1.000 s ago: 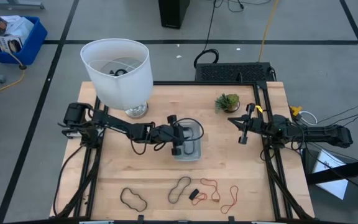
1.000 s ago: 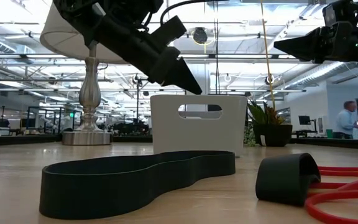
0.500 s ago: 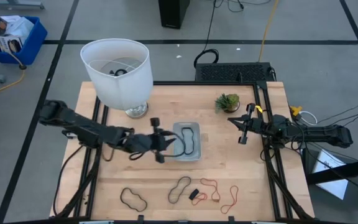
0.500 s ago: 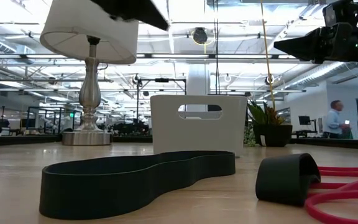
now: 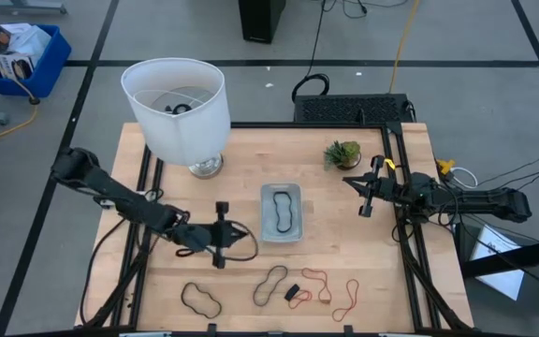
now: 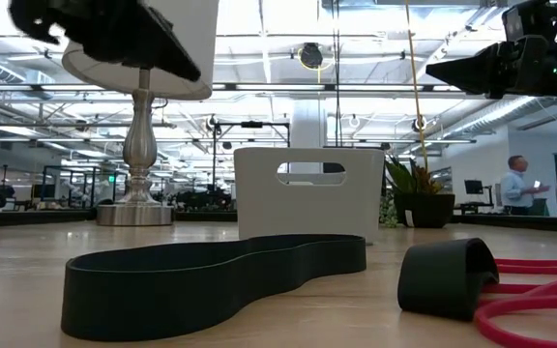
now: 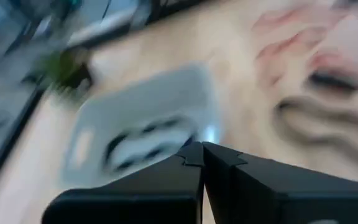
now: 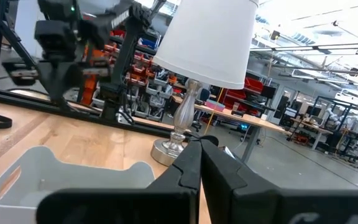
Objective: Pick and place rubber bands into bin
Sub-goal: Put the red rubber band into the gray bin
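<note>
Wooden table (image 5: 363,271) under a big open office, seen from straight above. Holds a grey bin (image 5: 282,212) right around the middle, one black rubber band (image 5: 283,211) lying in it. Near the front edge: a black band (image 5: 199,299) toward the left corner, another black band (image 5: 270,285) mid-edge, and three red bands (image 5: 330,291) just right of that, with a small folded black piece (image 5: 292,292) touching them.

Left gripper (image 5: 220,235) sits above the table between the bin and the front-left band, fingers (image 7: 194,163) pressed together, nothing in them per the left wrist view. Right gripper (image 5: 364,193) parked near the right edge beside a small plant (image 5: 342,153), also pinched closed.

Low view only really adds the bin's handle cutout (image 6: 307,173) and a person (image 6: 518,188) far off in the room. Lamp (image 5: 178,108) stands by the back-left corner.
</note>
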